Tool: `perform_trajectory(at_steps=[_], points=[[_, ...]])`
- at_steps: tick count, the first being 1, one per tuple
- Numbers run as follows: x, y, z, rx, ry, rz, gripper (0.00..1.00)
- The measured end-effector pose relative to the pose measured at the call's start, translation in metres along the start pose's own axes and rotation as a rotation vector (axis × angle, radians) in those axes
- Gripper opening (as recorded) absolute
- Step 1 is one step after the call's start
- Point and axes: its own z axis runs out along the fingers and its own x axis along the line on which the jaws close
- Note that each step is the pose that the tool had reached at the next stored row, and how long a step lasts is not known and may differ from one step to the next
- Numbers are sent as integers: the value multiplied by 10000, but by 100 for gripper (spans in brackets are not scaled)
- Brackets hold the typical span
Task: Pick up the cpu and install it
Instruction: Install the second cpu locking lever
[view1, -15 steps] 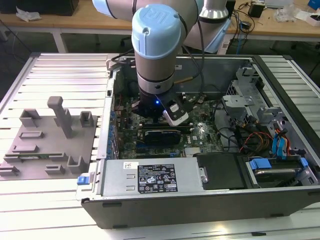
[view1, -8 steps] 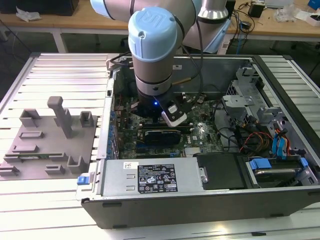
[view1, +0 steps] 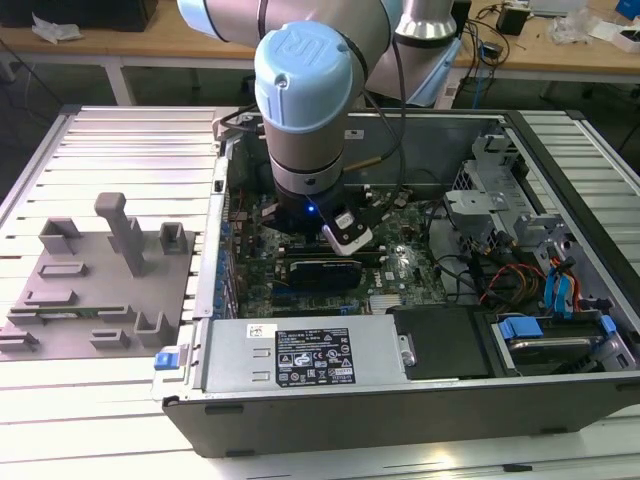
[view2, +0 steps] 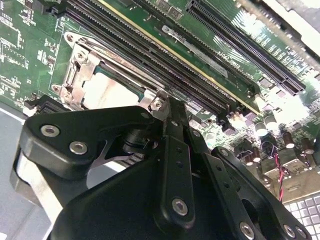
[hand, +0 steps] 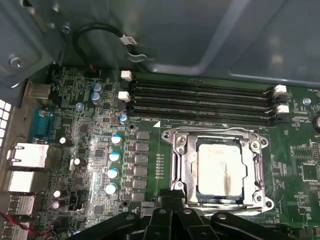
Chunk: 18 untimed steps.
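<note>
Nearest, the gripper (hand: 172, 212) hovers just beside the socket frame (hand: 176, 165); its fingers are closed. Beyond it, the cpu (hand: 220, 167) already sits seated in the socket, apparently installed; memory slots (hand: 200, 102) lie farther back.

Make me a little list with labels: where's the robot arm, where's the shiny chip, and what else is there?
arm: reaching down into the open computer case
hand: just above the motherboard, beside the socket frame
cpu: lying flat inside the socket frame, silvery top showing; also seen in the second wrist view
memory slots: long, dark, beside the socket
grey fixture: outside the case, on the exterior view's left
</note>
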Motion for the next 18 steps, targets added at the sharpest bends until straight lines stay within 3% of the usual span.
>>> perform_trajectory(at_steps=[7, 11, 18], points=[[-2, 6, -22, 0, 2, -1, 11], [-12, 38, -124, 2, 1, -1, 11], [-37, 129, -380, 49, 4, -5, 11]])
